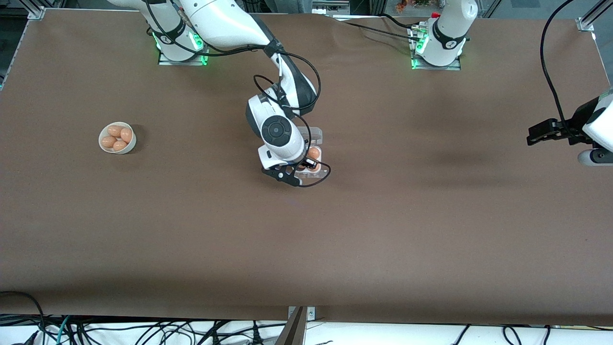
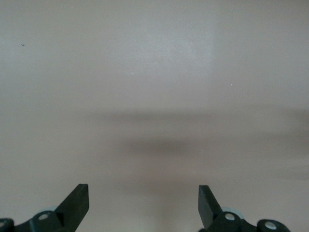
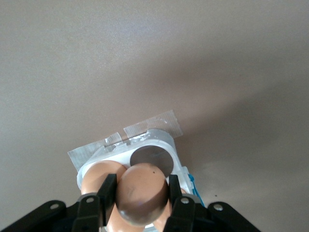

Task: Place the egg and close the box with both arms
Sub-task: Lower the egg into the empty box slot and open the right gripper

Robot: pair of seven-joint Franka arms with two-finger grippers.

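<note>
The placing step is in hand: the egg (image 3: pixel 142 193) is being pinched between the fingers (image 3: pixel 107 195) of the right hand (image 1: pixel 306 165), which is being held just over the box (image 1: pixel 313 152) near the middle of the surface (image 1: pixel 431 215). Judged from this, a short descent into an empty cell (image 3: pixel 152 159) is called for next, then a gentle release; afterwards the lid must be folded shut with both arms. The egg is showing as smooth and orange-brown, its blunt end facing the wrist camera. Another egg (image 3: pixel 99 175) is already sitting in a neighbouring cell. The box is looking clear and glossy, its lid lying open. The left hand (image 1: pixel 543 134) is waiting at about three o'clock, spread wide over bare surface. A bowl (image 1: pixel 117 139) of spare eggs is standing at about nine o'clock, well apart from the box.
</note>
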